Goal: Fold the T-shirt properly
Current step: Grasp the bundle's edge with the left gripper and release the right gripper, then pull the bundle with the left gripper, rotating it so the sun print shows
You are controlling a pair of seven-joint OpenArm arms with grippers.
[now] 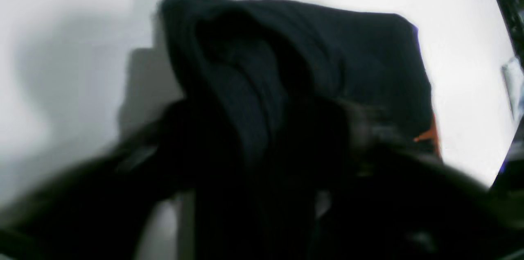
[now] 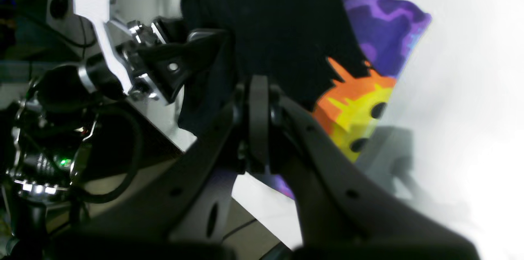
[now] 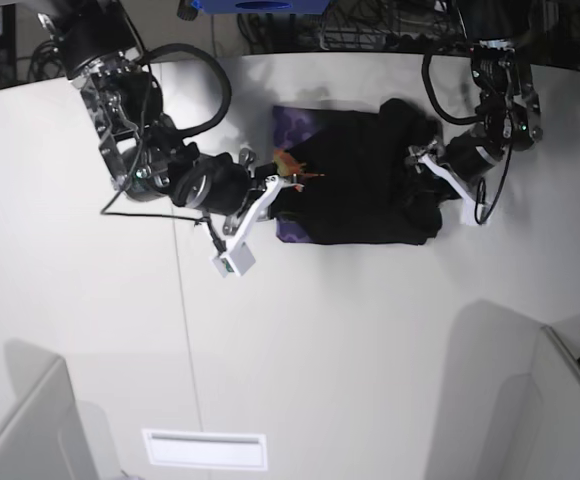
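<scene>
The black T-shirt (image 3: pixel 355 190) lies bunched into a rough rectangle at the back middle of the white table (image 3: pixel 370 330). Its purple and orange sun print (image 2: pixel 360 100) shows on the turned-up side by my right gripper. My right gripper (image 3: pixel 282 185) is shut and empty above the shirt's print-side edge. My left gripper (image 3: pixel 422 165) is at the opposite end, closing on a raised fold of black cloth (image 2: pixel 204 43). In the blurred left wrist view, the shirt's fold lies between the gripper's open fingers.
A blue object (image 3: pixel 260 5) and cables sit beyond the table's back edge. Grey panels stand at the front left (image 3: pixel 20 430) and front right (image 3: pixel 530 400). A white slot plate (image 3: pixel 205 448) lies near the front edge.
</scene>
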